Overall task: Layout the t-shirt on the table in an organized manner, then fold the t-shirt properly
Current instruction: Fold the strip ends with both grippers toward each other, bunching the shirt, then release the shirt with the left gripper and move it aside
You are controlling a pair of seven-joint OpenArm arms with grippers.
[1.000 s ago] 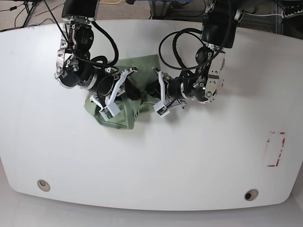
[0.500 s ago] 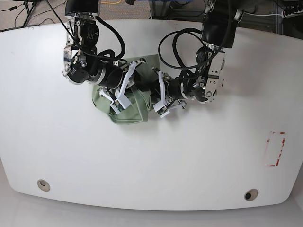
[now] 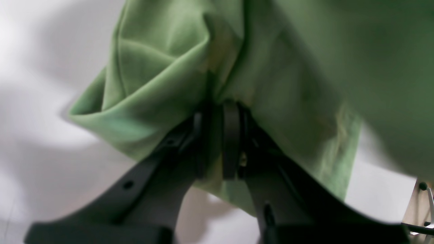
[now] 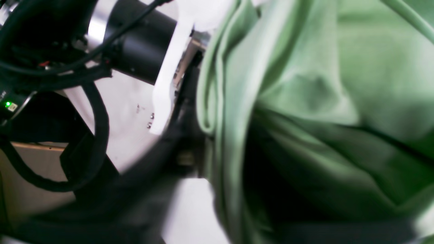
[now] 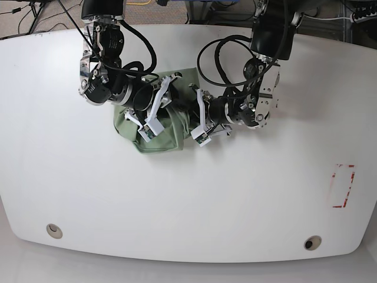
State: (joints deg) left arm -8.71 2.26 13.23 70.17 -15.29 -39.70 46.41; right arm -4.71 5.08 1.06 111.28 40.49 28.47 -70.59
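Base view shows the t-shirt point(image 5: 168, 127) bunched in a crumpled heap on the white counter point(image 5: 188, 194), toward 12 o'clock of centre; no clear long axis or facing can be read. Left pincer point(image 3: 220, 135) is clamped tight on a fold of the cloth. Right pincer point(image 5: 154, 112) sits against the heap's 10 o'clock side; it is slightly open.
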